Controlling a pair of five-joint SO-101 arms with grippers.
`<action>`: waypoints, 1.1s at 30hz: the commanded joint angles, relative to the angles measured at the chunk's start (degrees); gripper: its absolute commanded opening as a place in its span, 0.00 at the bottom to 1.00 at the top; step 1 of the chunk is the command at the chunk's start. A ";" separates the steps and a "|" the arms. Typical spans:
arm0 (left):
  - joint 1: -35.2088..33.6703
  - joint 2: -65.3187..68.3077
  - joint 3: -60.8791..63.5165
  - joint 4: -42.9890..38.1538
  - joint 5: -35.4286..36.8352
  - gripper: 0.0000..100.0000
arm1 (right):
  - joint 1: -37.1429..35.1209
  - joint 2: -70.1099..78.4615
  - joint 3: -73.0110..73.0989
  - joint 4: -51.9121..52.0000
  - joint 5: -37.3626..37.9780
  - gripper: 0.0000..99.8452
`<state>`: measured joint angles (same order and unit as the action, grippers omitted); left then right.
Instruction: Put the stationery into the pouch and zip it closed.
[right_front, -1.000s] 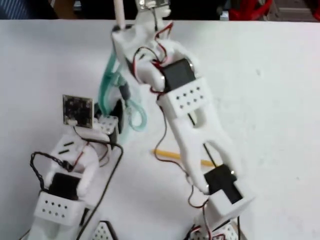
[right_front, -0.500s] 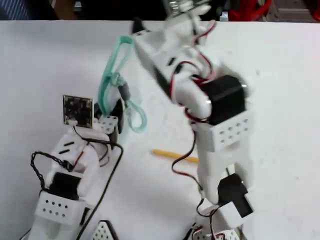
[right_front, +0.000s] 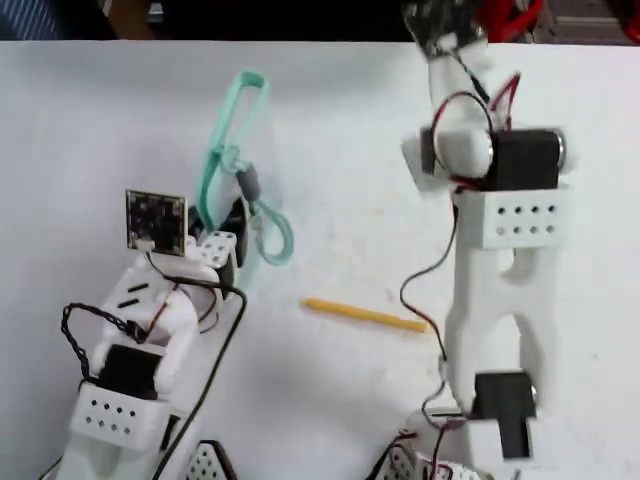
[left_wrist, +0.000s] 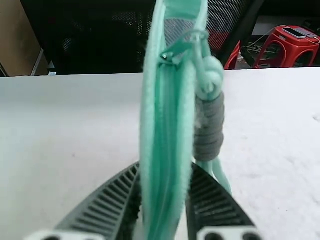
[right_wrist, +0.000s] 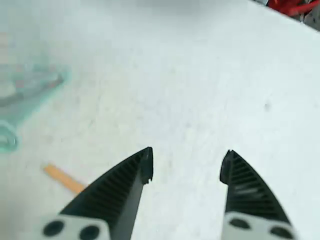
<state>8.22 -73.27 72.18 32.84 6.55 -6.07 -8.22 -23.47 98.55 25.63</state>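
**A:** Nearest us, the pencil (right_front: 365, 315) lies flat on the table (right_front: 100, 120), between our arms and outside the pouch.

**B:** It's thin and round. We could pinch it skewed and send it rolling.

**A:** Beyond it, our left gripper (left_wrist: 165, 172) is clamped on the pouch (left_wrist: 167, 100), holding it on edge.

**B:** Its mouth looks narrow. A pencil tip may snag the rim and twist it out of our grip.

**A:** Farthest, our right gripper (right_wrist: 186, 162) hangs over bare table, jaws spread, nothing between them.

**B:** That's a long reach, so we might clip the pouch in passing.
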 joint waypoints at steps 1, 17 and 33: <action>-0.04 -0.92 -0.53 -1.76 -0.62 0.12 | -1.27 -8.22 16.70 -1.71 7.91 0.21; -3.03 -0.75 -0.26 -3.34 -0.44 0.12 | -14.37 -30.29 77.54 -29.23 21.63 0.21; -3.03 -0.66 -0.26 -3.25 -0.44 0.12 | -16.92 -3.03 73.23 -45.32 28.22 0.00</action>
<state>5.67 -73.27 72.62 31.25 6.55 -24.62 -12.00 53.01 52.84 53.23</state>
